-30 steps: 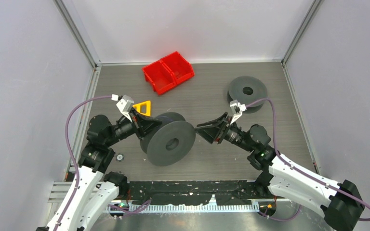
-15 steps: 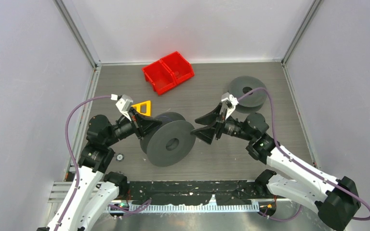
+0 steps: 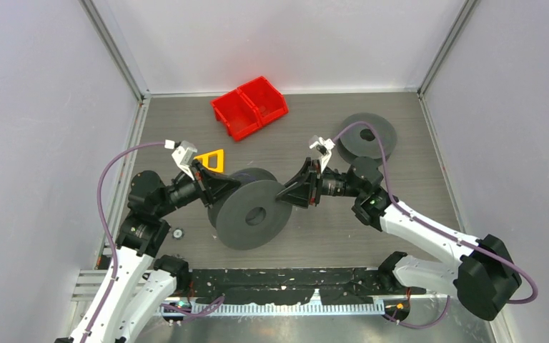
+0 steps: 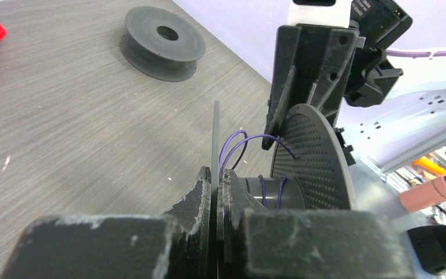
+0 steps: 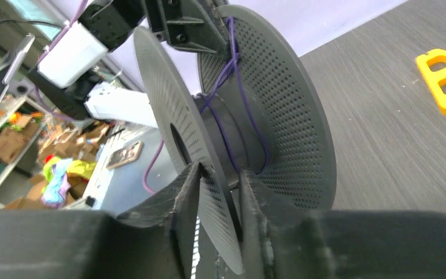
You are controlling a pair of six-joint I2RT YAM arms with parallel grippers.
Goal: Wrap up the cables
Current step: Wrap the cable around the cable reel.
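A big dark grey spool (image 3: 254, 213) is held up in the air above the table's middle. Thin purple wire (image 4: 235, 142) loops loosely round its hub; no red wire shows. My left gripper (image 3: 229, 187) is shut on the rim of the spool's far flange (image 4: 215, 133), which is pinched between the jaws. My right gripper (image 3: 282, 196) has come up to the spool's right side. In the right wrist view its open fingers (image 5: 220, 186) straddle the edge of the near flange (image 5: 168, 133), with a gap on each side. The wire (image 5: 235, 99) hangs slack between the flanges.
A second grey spool (image 3: 367, 137) lies flat at the back right. A red two-part bin (image 3: 250, 107) sits at the back middle, with a yellow triangle (image 3: 212, 158) in front of it, close to the left wrist. A small round piece (image 3: 177, 233) lies by the left arm.
My right gripper moved a little left, turned and closed partway around the upright spool's near flange. The left gripper and the spool have stayed put.
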